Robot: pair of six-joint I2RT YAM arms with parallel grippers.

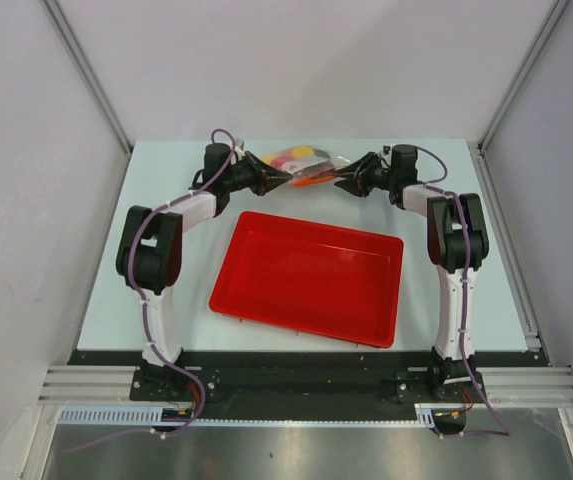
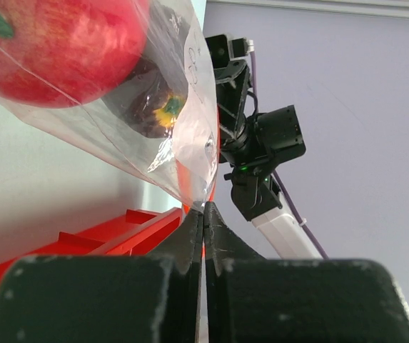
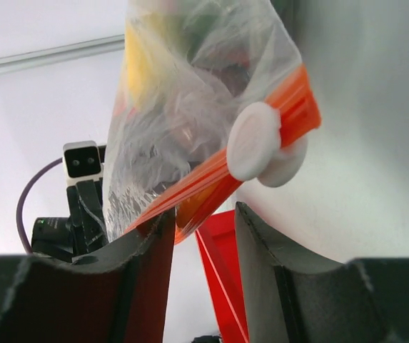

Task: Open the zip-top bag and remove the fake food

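Observation:
The zip-top bag [image 1: 306, 163] rests on the table at the far middle, between my two grippers. It holds the fake food [image 1: 296, 156], yellow and red from above. In the left wrist view the bag [image 2: 190, 143] shows a red fruit [image 2: 61, 43] and a dark maroon piece [image 2: 150, 107]. My left gripper [image 1: 287, 178] [image 2: 203, 209] is shut on the raised top edge of the clear plastic. My right gripper [image 1: 337, 178] [image 3: 204, 212] is open, its jaws on either side of the orange zip strip [image 3: 261, 136]. A white slider [image 3: 255, 141] sits on the strip just above the jaws.
A large red tray [image 1: 308, 275] lies on the table in front of the bag, between the two arms. Its rim shows below the bag in both wrist views [image 2: 104, 232] [image 3: 222, 271]. White walls close in the table at the back and sides.

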